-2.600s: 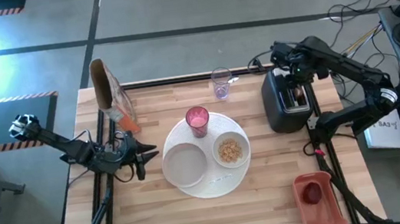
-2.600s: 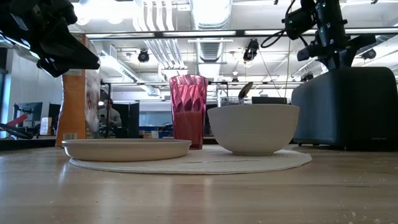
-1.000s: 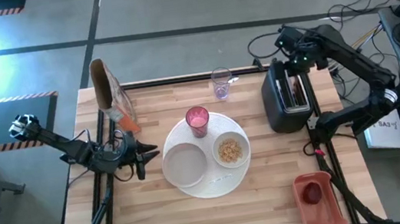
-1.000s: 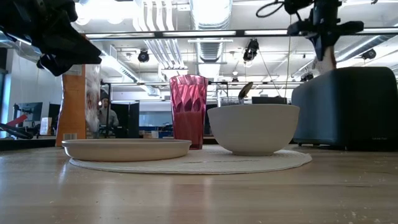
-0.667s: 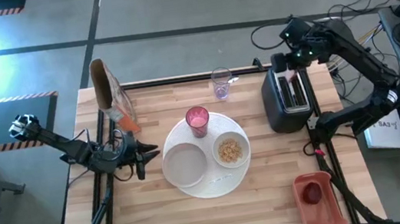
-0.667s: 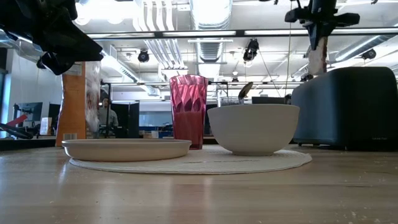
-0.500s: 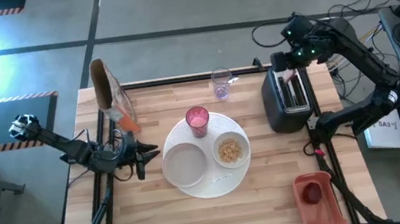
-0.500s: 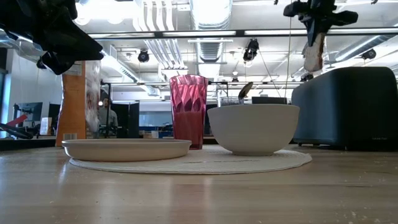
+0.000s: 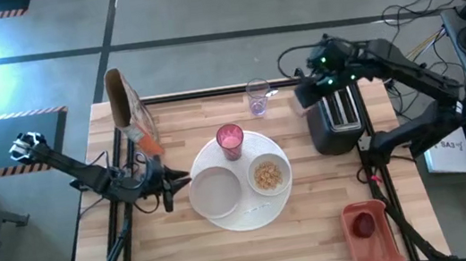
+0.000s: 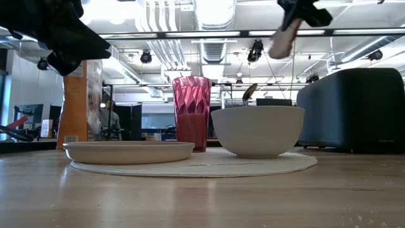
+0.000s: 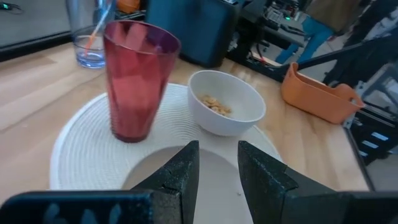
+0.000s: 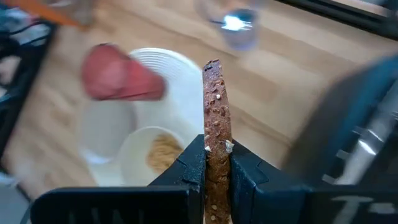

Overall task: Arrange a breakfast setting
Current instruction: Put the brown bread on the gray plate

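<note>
Toast now lifted clear of toaster, swung toward large round white plate, pinched edge-on in right gripper; best kept level, lowered flat onto small white plate.

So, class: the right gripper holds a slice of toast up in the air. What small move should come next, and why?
Probably carry the toast, pinched in the right gripper, on toward the small plate, which lies bare beside the cereal bowl.
</note>
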Robot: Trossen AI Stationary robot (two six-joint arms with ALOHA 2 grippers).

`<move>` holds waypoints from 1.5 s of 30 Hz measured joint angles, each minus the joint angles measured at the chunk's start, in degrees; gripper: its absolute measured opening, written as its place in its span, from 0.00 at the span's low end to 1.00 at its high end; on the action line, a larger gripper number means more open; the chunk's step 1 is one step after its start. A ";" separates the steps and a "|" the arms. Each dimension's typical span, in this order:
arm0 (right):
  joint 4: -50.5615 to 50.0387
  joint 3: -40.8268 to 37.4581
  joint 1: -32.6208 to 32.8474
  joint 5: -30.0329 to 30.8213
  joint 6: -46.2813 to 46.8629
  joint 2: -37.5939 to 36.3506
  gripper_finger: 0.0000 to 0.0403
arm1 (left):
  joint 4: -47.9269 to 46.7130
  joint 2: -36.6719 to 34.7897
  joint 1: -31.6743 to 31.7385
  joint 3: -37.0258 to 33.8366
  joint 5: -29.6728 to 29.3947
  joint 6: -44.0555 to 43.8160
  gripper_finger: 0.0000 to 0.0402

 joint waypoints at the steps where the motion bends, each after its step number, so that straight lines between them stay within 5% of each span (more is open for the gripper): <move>1: 1.69 -0.45 1.51 -0.01 -0.01 0.01 0.07 | 0.70 0.42 -0.01 0.00 0.15 0.02 0.23; 9: 7.74 -1.47 13.00 0.47 -0.31 3.45 0.07 | 6.20 3.86 -0.72 0.00 1.72 -0.20 0.23; 20: 22.66 -1.48 24.42 1.00 -4.11 17.21 0.07 | 8.87 5.55 -2.86 0.00 1.51 -0.21 0.23; 45: 46.00 -1.51 29.06 -0.03 -14.49 33.82 0.07 | 9.36 5.64 -6.31 0.00 0.27 -0.91 0.23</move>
